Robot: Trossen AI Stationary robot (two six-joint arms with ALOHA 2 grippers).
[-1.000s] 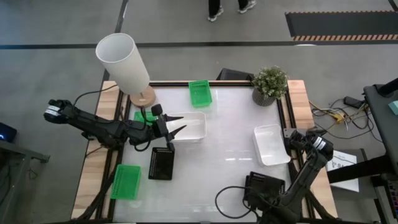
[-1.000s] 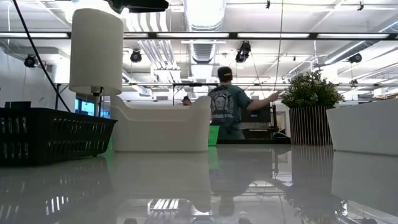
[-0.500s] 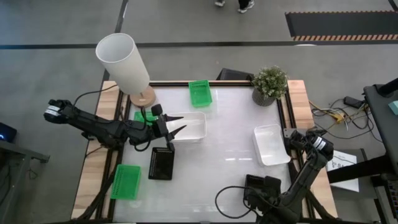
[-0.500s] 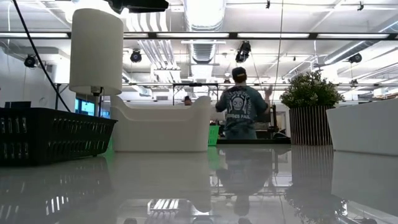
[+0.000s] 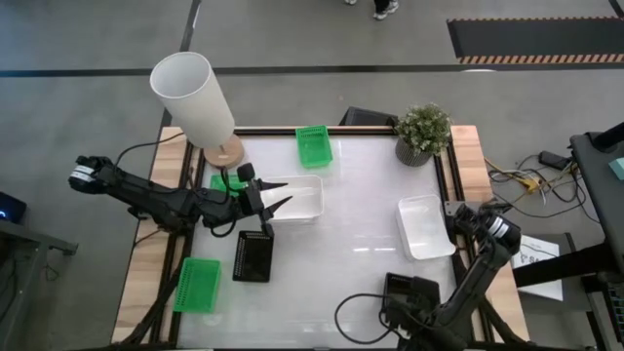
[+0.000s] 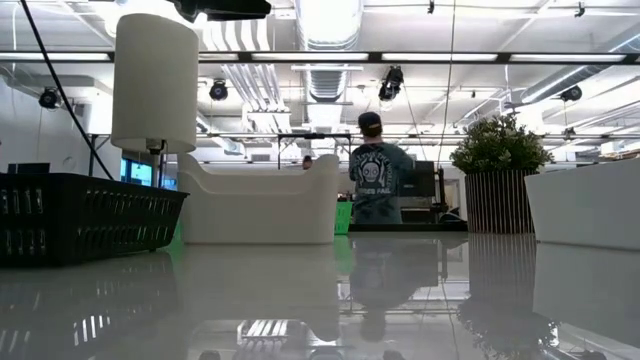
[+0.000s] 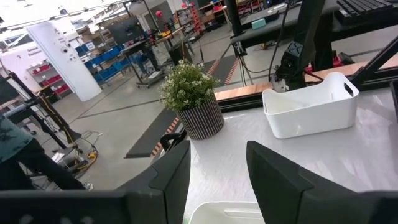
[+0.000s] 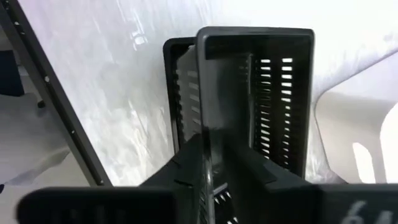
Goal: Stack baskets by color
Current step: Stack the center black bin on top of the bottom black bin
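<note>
Right pincer (image 8: 210,149) shifts a hair, pinched tight on the black basket (image 8: 273,93) wall, so square it before releasing; left pincer (image 7: 217,155) hangs open, empty.

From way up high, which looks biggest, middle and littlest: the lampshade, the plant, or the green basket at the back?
1. Tall white cylindrical lampshade, though it stands nearer the camera.
2 and 3. Potted green plant and bright green plastic basket, in that order.
</note>
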